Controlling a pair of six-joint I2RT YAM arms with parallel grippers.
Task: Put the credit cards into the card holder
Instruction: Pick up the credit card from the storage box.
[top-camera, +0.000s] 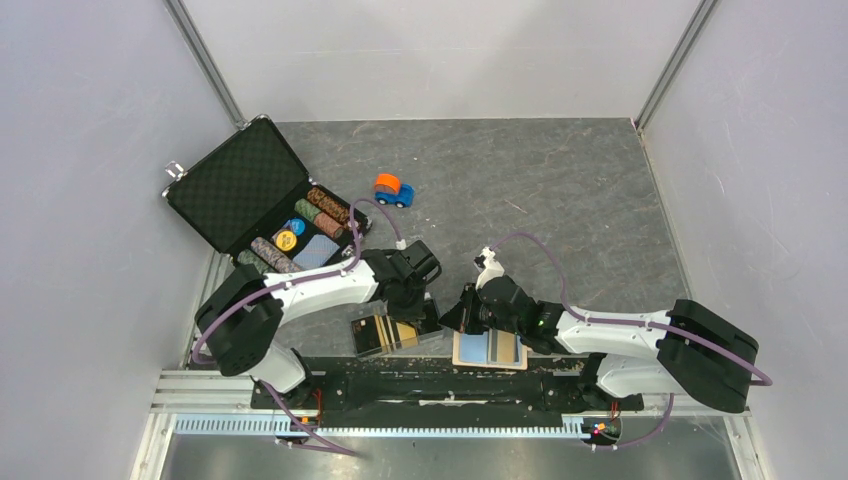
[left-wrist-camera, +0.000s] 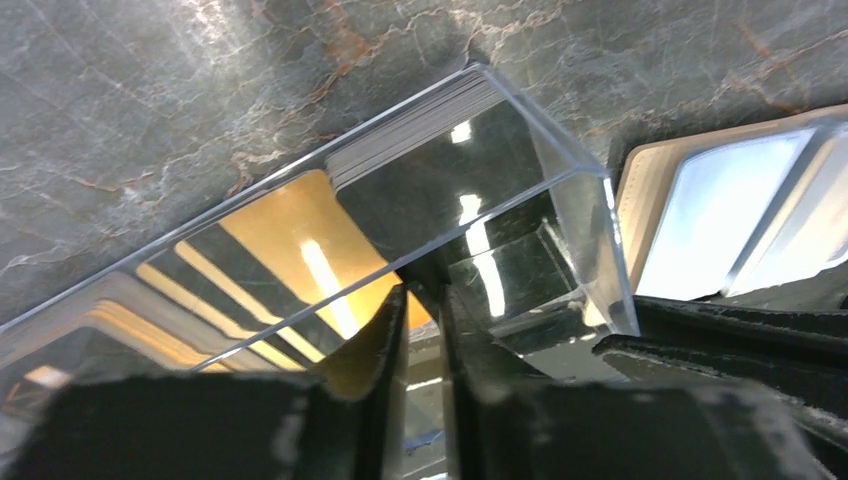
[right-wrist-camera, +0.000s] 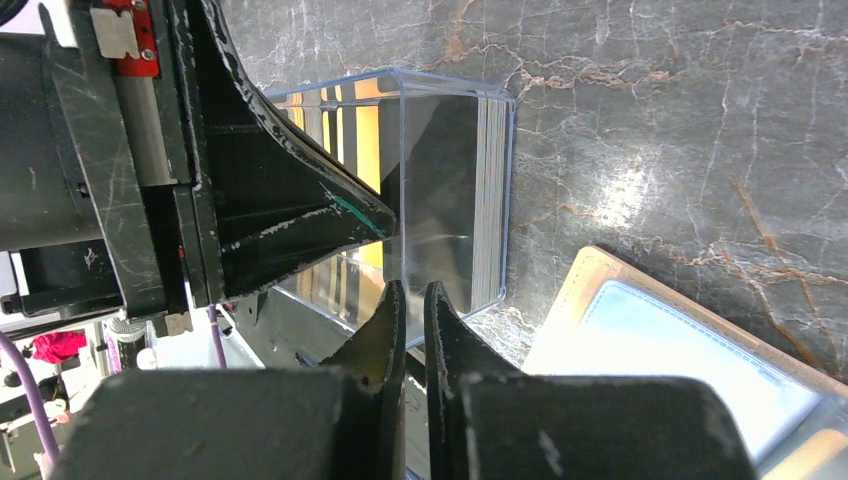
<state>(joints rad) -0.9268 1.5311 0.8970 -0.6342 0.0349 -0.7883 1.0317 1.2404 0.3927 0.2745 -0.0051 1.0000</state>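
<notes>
The clear plastic box (top-camera: 385, 333) lies at the near edge and holds a stack of credit cards, gold and black-striped (left-wrist-camera: 290, 230); the stack's edges show in the right wrist view (right-wrist-camera: 490, 190). My left gripper (top-camera: 420, 305) sits at the box's right end, its jaws (left-wrist-camera: 425, 300) nearly shut at the cards inside. My right gripper (top-camera: 455, 320) is shut, with its tips (right-wrist-camera: 410, 295) by the box's right end. The beige card holder (top-camera: 463, 352) lies open under my right wrist with a light blue card (right-wrist-camera: 660, 360) in its slot; both show in the left wrist view (left-wrist-camera: 710, 210).
An open black chip briefcase (top-camera: 255, 200) with chips and a blue deck stands at the back left. An orange and blue toy car (top-camera: 393, 189) sits mid-table. The black base rail (top-camera: 430, 385) runs along the near edge, and grey walls enclose the table.
</notes>
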